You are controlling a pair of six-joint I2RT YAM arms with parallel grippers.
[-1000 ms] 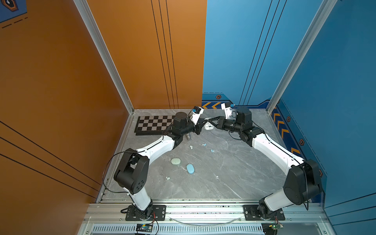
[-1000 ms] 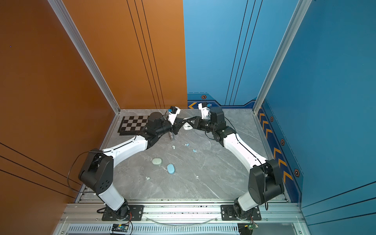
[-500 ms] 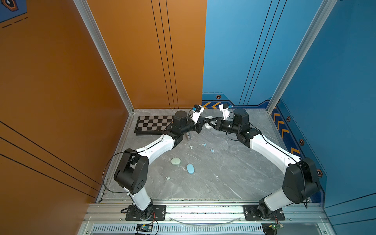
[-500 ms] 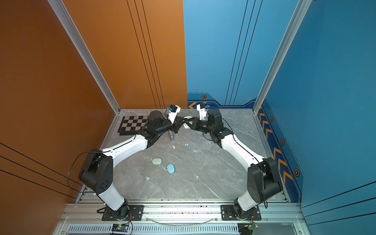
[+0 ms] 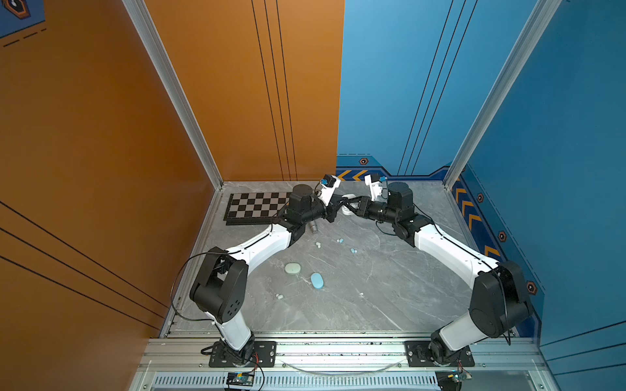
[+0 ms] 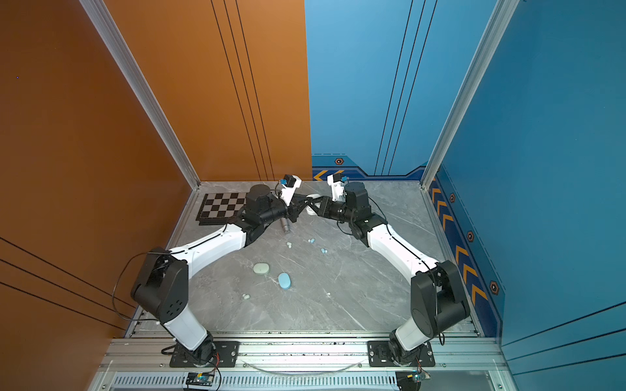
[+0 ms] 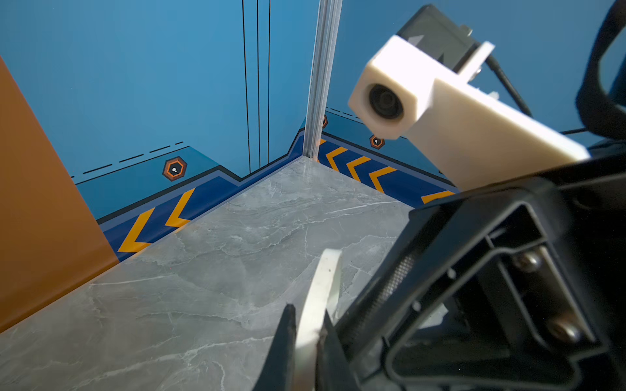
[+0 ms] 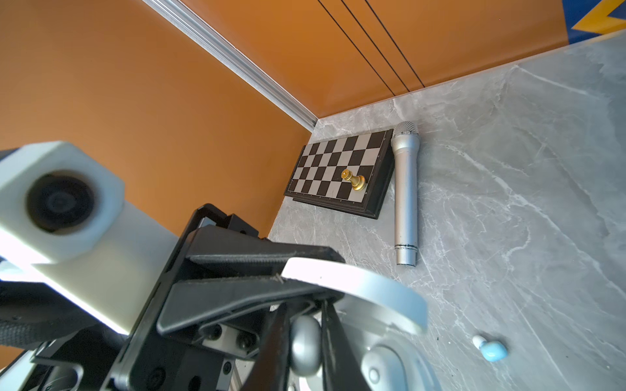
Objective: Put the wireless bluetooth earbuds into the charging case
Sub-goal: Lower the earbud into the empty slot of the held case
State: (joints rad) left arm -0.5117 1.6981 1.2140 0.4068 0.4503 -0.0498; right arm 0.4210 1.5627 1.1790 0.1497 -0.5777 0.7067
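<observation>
A smooth, grey-white, bean-shaped earbud [image 8: 305, 348] sat pinched in the right gripper [image 8: 306, 321], long axis along the fingers [image 8: 277, 348], just beside the open white case [image 8: 389, 369] at the far middle of the marbled table [image 5: 372, 304]. Only the right wrist view showed it. The left gripper [image 7: 308, 315] clamped the case's thin curved lid [image 7: 325, 281].

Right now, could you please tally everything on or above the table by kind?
Charging cases: 3
Earbuds: 6
Microphone: 1
Chessboard: 1
Chess piece: 1
Total: 12
</observation>
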